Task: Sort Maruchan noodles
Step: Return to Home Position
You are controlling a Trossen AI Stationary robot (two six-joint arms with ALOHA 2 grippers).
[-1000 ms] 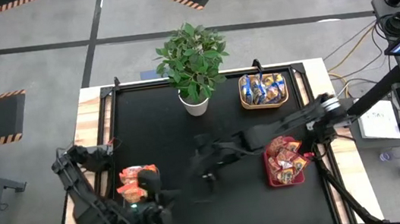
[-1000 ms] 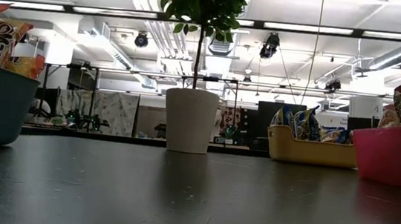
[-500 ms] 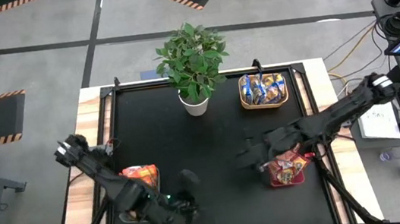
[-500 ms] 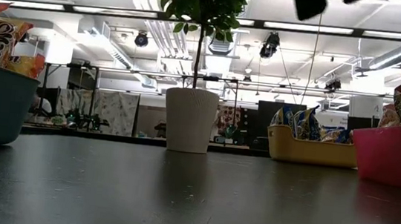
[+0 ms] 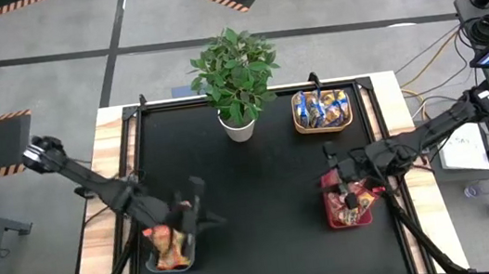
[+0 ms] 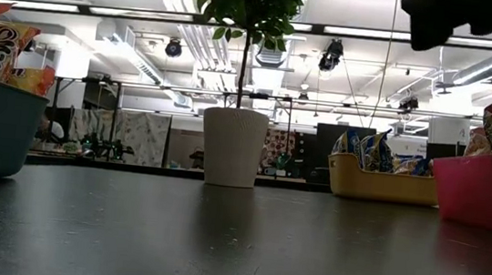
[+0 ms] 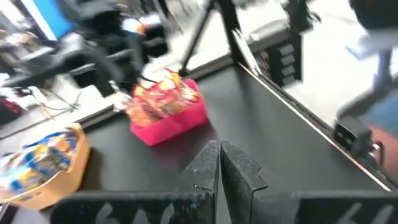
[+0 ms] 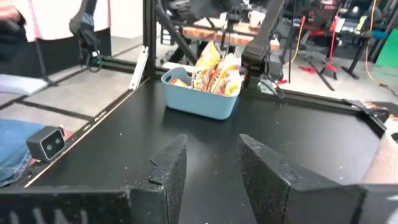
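From here I read my left claw [image 7: 219, 149] as clenched on nothing: its two fingers are pressed flat together in the left wrist view. From above it hangs over the worktop [image 5: 266, 237] just beside the blue bin [image 8: 199, 104], and the left arm crosses over that bin. My right claw [image 8: 211, 149] is released and empty, with a clear gap between its fingers. The high view puts it over the far inner corner of the pink bin [image 7: 174, 127]. All the noodles I can find are in bins. The orange Maruchan packets [image 8: 211, 71] stand piled in the blue bin at the near left. The red packets [image 7: 163, 99] fill the pink bin at the near right. The blue-and-yellow packets [image 5: 321, 109] lie in the yellow bin [image 6: 378, 186] at the far right, beside the potted plant [image 5: 235, 73]. The black mat between the bins carries no loose packet that I can see. At worktop level a dark piece of the right arm [image 6: 460, 14] shows at the upper edge.
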